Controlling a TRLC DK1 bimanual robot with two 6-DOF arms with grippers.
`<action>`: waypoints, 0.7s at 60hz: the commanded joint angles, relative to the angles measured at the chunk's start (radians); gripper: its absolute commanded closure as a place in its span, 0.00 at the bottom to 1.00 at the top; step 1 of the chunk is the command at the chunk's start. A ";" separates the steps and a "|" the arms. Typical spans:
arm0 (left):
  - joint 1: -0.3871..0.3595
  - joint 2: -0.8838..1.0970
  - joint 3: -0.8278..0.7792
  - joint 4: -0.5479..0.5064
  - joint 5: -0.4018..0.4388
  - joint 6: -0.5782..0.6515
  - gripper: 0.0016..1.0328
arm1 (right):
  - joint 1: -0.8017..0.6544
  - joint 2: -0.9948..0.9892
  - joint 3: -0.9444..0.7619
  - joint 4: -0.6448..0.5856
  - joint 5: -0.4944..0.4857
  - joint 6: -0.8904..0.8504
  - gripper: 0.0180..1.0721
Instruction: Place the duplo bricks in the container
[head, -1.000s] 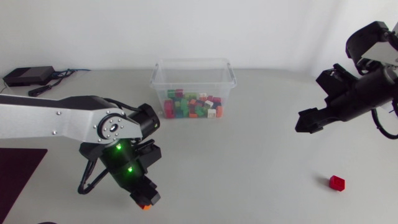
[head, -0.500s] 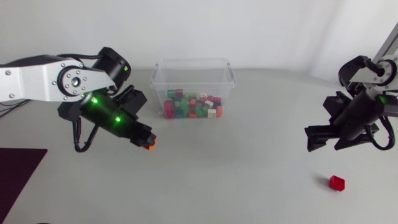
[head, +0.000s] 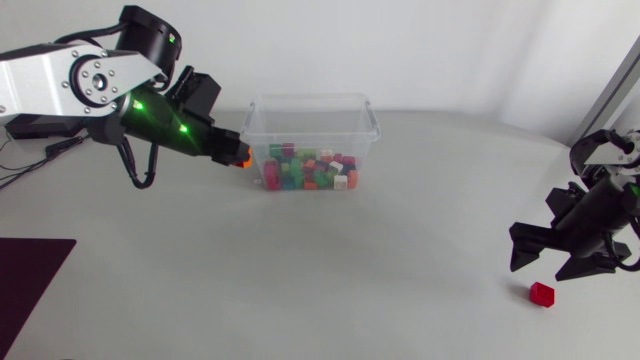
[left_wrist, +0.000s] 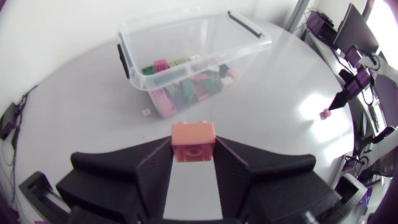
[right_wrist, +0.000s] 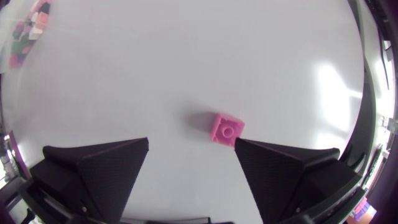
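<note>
An orange brick (head: 241, 159) is held in my left gripper (head: 236, 156), which is shut on it just left of the clear container (head: 365, 112). In the left wrist view the orange brick (left_wrist: 193, 140) sits pinched between the fingertips, with the container (left_wrist: 130, 62) ahead of it. Several coloured bricks (head: 310, 168) lie inside the container. A red brick (head: 541, 293) lies on the table at the right. My right gripper (head: 548, 265) hangs open just above it. In the right wrist view the red brick (right_wrist: 226, 129) lies ahead of the open fingers, nearer one of them.
A dark mat (head: 25, 280) lies at the table's left front edge. A black box (head: 30, 128) with cables sits at the back left behind my left arm.
My left arm has lifted the orange brick from the front left and carried it up to the container's left side. My right gripper has come down toward the red brick.
</note>
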 joint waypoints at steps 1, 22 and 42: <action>0.016 0.018 0.049 0.043 -0.003 -0.032 0.97 | -0.017 -0.007 -0.039 -0.008 -0.014 0.045 0.05; 0.007 0.093 0.145 0.186 -0.032 -0.066 0.97 | -0.115 0.022 -0.070 0.024 -0.015 0.051 0.10; -0.001 0.167 0.196 0.361 -0.047 -0.075 0.97 | -0.129 0.094 -0.085 0.093 -0.006 0.066 0.14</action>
